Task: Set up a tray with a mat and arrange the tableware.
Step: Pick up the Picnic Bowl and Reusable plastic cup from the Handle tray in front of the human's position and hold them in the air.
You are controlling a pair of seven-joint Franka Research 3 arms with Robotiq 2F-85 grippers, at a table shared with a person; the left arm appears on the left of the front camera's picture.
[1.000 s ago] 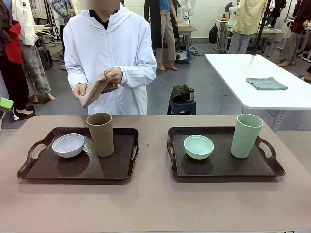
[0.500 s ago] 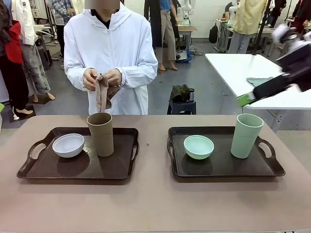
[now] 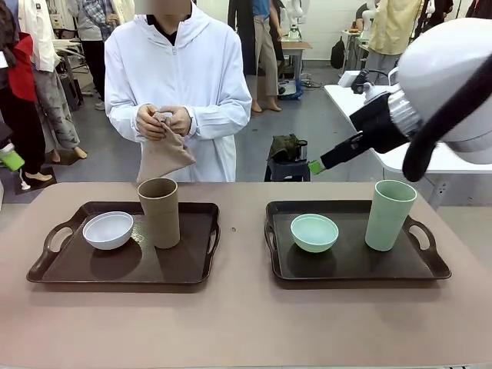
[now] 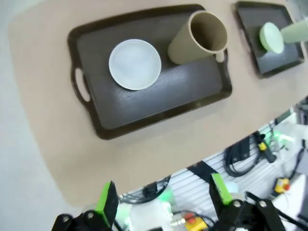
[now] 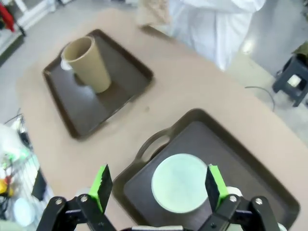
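white bowl (image 3: 108, 229) and tan cup (image 3: 159, 211) on left tray (image 3: 181, 260)

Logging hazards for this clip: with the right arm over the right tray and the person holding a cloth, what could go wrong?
1. The open right gripper hangs above the mint green bowl; descending, it might knock the tall mint green cup on the same tray.
2. The left tray already holds the tan-brown cup and white bowl; laying the cloth there could tip the cup.
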